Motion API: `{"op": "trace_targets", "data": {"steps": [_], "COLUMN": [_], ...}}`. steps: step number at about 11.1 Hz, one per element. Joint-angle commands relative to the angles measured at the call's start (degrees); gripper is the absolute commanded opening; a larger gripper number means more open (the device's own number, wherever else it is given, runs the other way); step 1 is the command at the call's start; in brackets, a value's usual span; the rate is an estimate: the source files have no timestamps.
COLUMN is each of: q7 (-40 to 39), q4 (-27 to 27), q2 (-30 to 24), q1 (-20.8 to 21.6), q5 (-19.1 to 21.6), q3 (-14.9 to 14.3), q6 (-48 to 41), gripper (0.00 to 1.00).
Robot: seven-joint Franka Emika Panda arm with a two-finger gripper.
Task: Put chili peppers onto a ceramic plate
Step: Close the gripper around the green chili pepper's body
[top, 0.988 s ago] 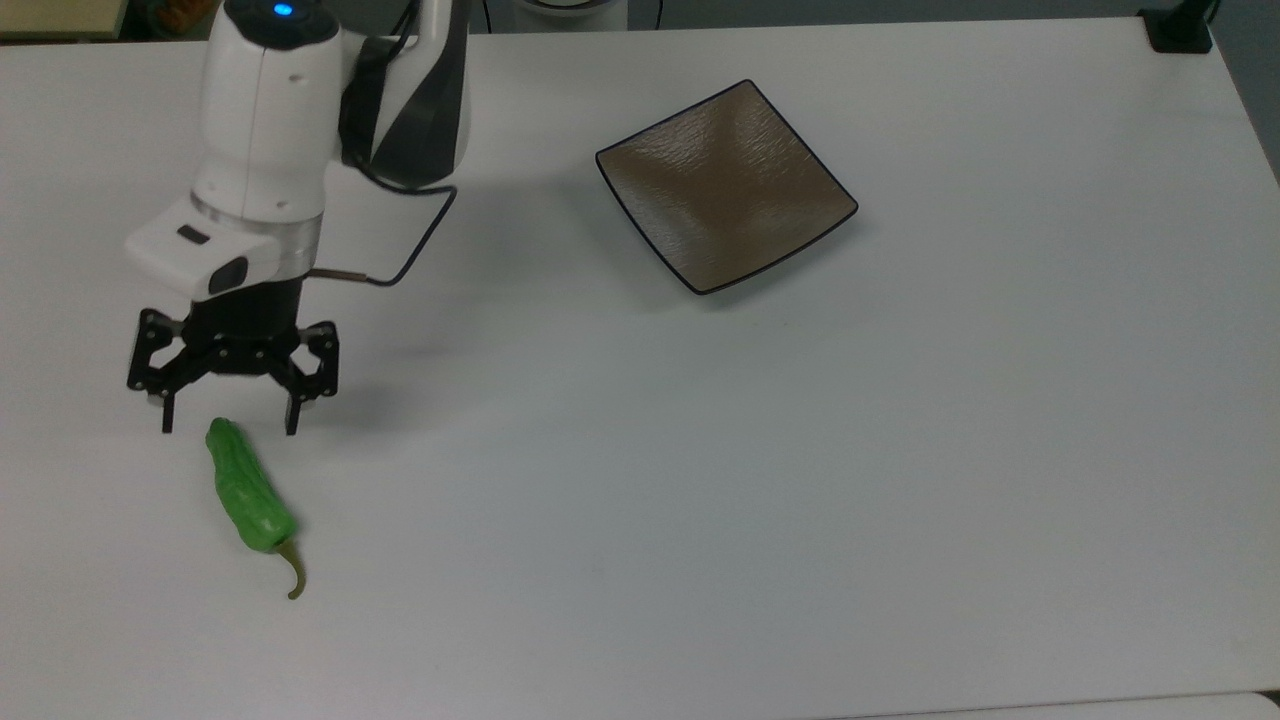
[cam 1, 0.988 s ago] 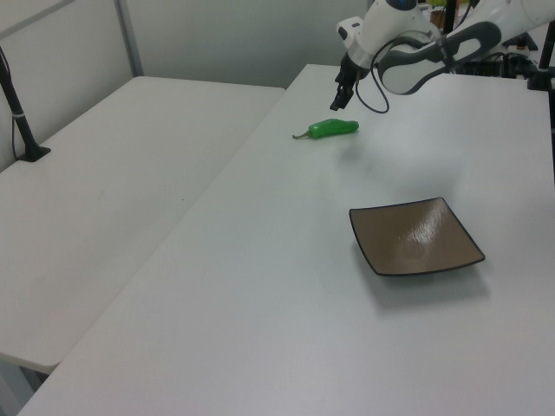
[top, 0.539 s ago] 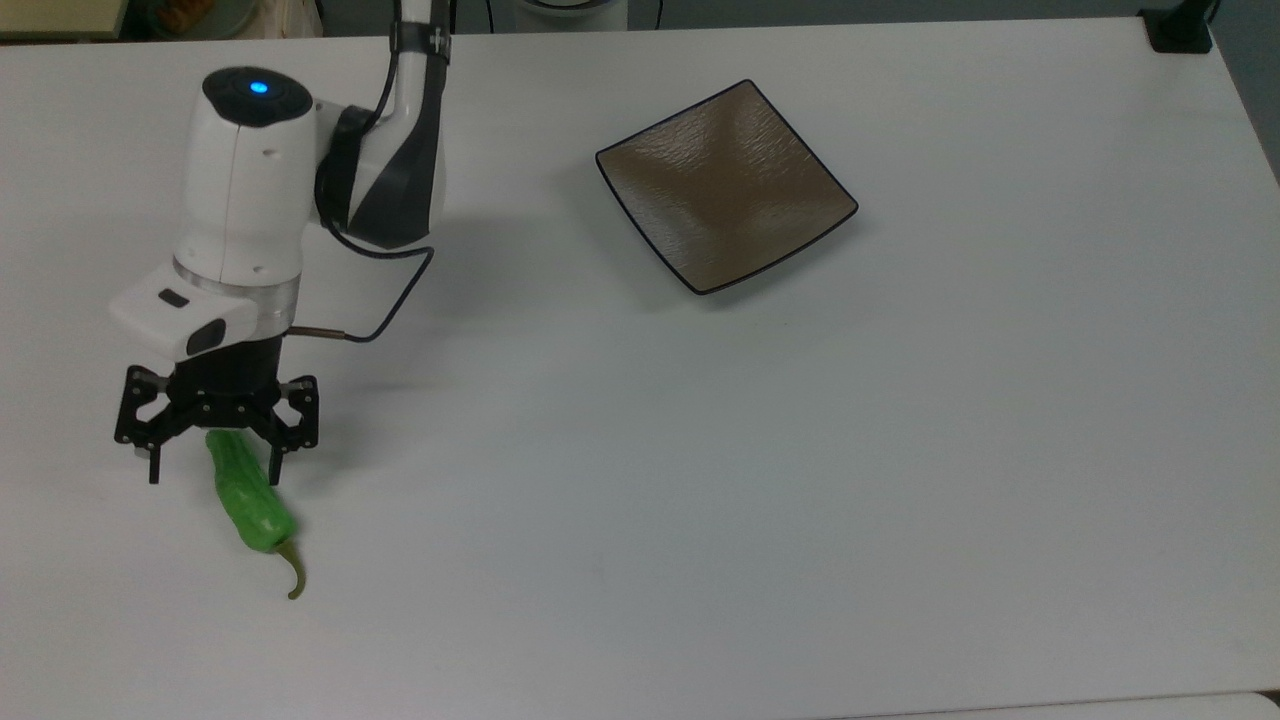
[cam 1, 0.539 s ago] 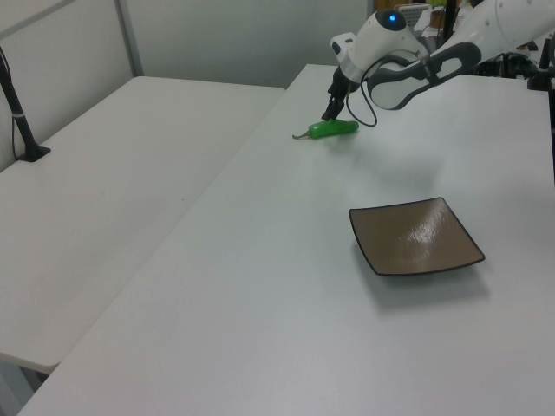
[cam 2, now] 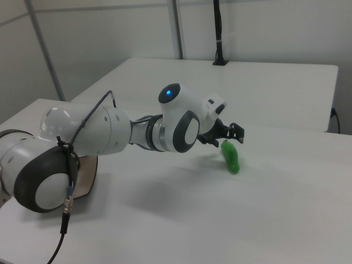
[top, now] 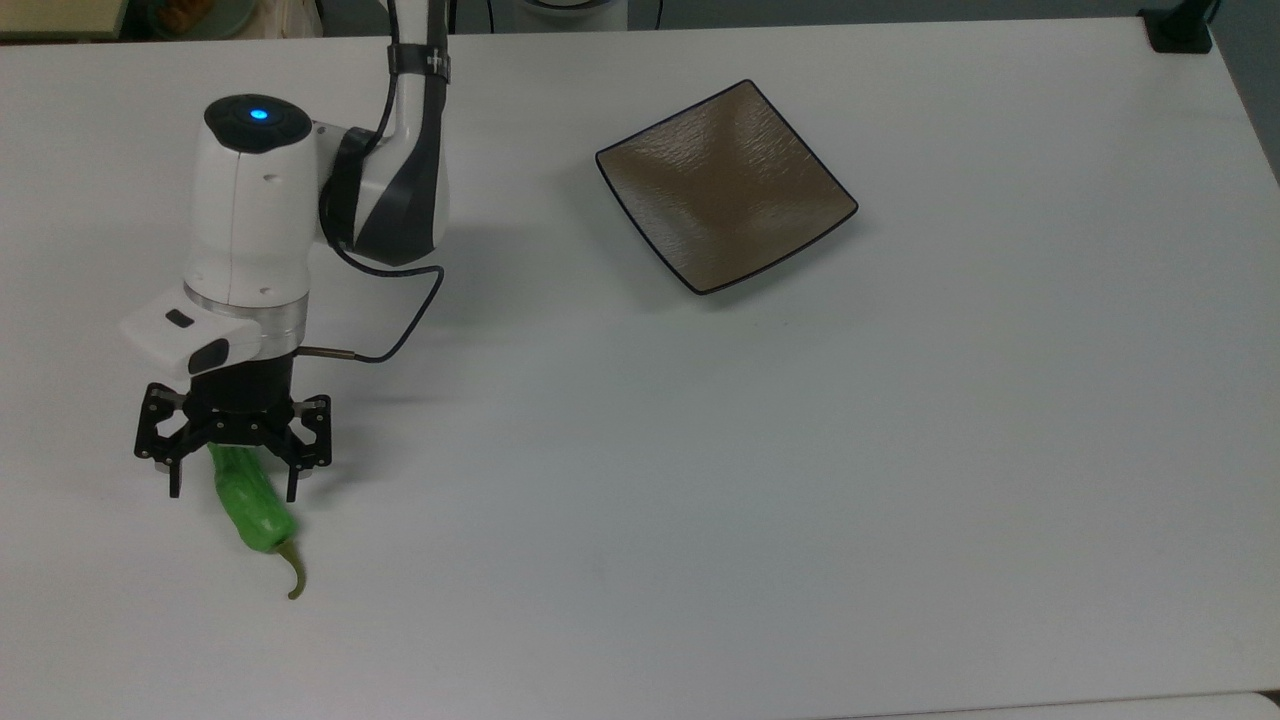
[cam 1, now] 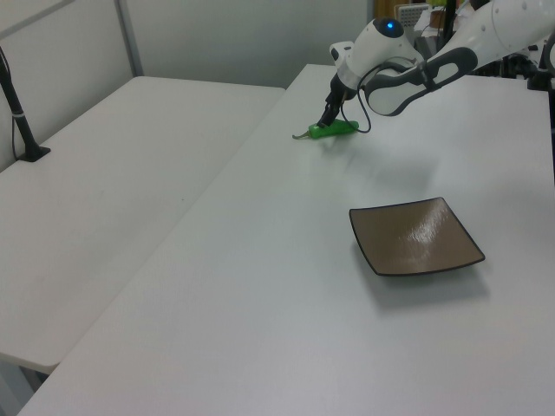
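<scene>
Between my gripper [top: 235, 492] tips, spread wide, sits the chili pepper [top: 250, 498]. It's prob. light & soft, so I'd pinch its fat middle gently.

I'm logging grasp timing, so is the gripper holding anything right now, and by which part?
Nothing is held yet. The gripper is open, its fingers straddling the blunt end of the pepper, which lies on the table.

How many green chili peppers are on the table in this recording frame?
1. The single wrinkled bright green chili pepper lies on the white table at the top view's lower left, between the open fingers of the black claw, far from the square brown-grey ceramic plate.
</scene>
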Motion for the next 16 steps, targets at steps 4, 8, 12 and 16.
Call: {"op": "trace_targets", "data": {"steps": [4,8,12,16], "q7": [0.69,0.69,1.22,3.93], "q4": [0.6,0.6,0.6,-0.98], "q2": [3.22,3.22,2.96,-0.9], "q1": [-0.2,-0.2,0.06,0.24], "q5": [-1.05,-1.23,-0.71,-0.09], "q3": [0.44,0.44,0.52,1.48], "q6": [0.47,0.29,0.2,-0.32], "gripper": [1.0,0.32,0.31,0.31]}}
